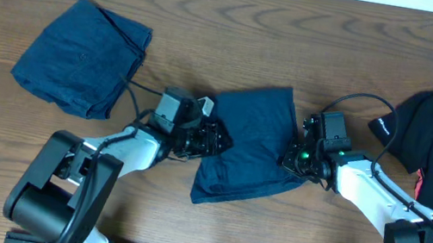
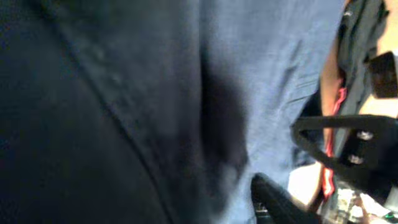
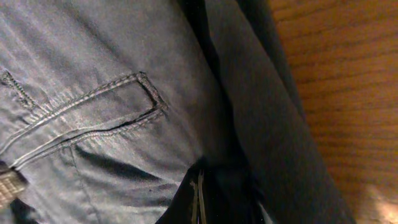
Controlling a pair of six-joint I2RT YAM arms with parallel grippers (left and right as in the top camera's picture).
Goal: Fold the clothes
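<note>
Dark navy denim-like shorts (image 1: 252, 145) lie between left gripper (image 1: 207, 137) and right gripper (image 1: 293, 157), each touching a side edge | long axis fore-aft | equally near | closure: left half open, right shut

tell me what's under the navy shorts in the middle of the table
Only wooden table shows around the middle shorts. Whatever lies directly beneath is hidden by the fabric.
</note>
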